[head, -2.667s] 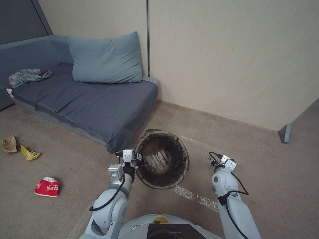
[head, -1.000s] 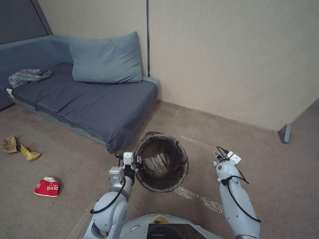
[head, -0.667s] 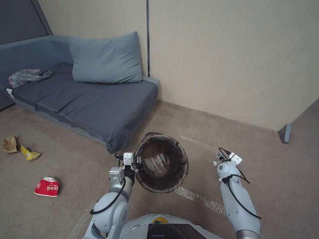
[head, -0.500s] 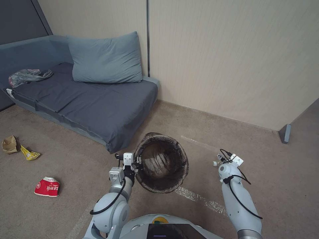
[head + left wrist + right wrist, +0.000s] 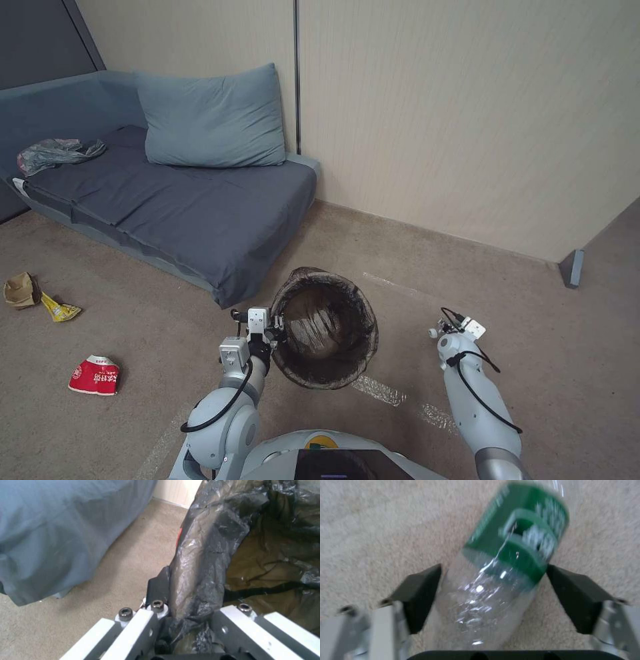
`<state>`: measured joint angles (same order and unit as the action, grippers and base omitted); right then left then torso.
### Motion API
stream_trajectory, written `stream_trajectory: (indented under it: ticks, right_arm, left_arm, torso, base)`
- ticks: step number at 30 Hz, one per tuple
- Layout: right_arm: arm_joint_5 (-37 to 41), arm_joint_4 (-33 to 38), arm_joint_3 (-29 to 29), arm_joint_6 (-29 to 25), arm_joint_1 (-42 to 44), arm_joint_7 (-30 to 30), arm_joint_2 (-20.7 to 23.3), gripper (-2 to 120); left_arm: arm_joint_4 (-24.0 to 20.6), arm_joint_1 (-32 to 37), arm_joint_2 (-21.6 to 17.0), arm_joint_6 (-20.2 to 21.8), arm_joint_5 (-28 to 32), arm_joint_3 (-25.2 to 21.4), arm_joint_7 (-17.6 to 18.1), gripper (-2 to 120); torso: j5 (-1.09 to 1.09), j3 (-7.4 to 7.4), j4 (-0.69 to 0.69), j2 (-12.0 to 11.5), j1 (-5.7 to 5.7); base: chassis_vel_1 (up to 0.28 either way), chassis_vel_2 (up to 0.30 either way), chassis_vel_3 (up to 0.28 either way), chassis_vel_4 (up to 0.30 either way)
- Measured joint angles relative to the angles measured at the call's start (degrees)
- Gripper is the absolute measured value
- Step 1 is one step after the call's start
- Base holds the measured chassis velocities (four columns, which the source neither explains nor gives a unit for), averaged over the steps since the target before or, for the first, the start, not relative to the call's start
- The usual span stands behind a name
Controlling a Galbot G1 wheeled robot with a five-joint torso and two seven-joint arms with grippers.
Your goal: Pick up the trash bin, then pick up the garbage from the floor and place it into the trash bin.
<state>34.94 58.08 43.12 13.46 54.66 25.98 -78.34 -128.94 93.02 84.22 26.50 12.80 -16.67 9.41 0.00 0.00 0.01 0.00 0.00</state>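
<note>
- trash bin [image 5: 325,328] hangs off the floor, its lined rim pinched in the closed left hand [image 5: 186,620], so it travels with the robot.
- right hand [image 5: 493,590] sits low over the carpet, jaws spread either side of a clear bottle [image 5: 506,555], apparently to grab it.
- farther left, a red cup [image 5: 94,375] and wrappers [image 5: 59,310] lie uncollected.

Beige carpet [image 5: 507,293] covers the floor, with a strip of clear tape [image 5: 379,391] stuck to it. A low blue-grey sofa [image 5: 200,213] stands against cream panelled walls [image 5: 460,113], a blue pillow [image 5: 210,120] leaning at its back. A dark panel [image 5: 33,37] rises behind the sofa's far end.
</note>
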Motion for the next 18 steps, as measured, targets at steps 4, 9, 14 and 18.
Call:
stream_trajectory:
  ticks: [4,9,14,18]
  right_arm:
    - [-0.34,-2.15,-0.11,-1.12,-0.47,-0.90,-0.01,56]
    - [-0.68,-2.73,-0.15,-1.73,-0.65,-1.38,-0.14,43]
    - [-1.28,-2.96,-0.15,-2.22,-0.72,-1.56,-0.30,35]
    - [-1.52,-2.67,-0.16,-2.36,-0.62,-1.64,-0.34,35]
  left_arm:
    - [-0.25,0.30,-0.07,-0.01,-0.05,-0.15,0.00,3]
    - [-0.28,0.32,-0.12,-0.03,-0.07,-0.15,-0.02,3]
    - [-0.28,0.25,-0.10,-0.05,-0.09,0.00,-0.04,3]
    - [-0.27,0.17,-0.12,-0.06,-0.08,-0.06,-0.05,3]
  torso:
    - [0.00,0.00,-0.01,0.00,0.00]
    - [-0.01,0.00,-0.01,0.00,0.00]
    - [-0.02,0.00,-0.01,0.00,0.00]
    - [0.01,0.00,-0.01,0.00,0.00]
  base:
    - [0.000,0.000,0.000,0.000]
    - [0.000,0.000,0.000,0.000]
    - [0.000,0.000,0.000,0.000]
    - [0.000,0.000,0.000,0.000]
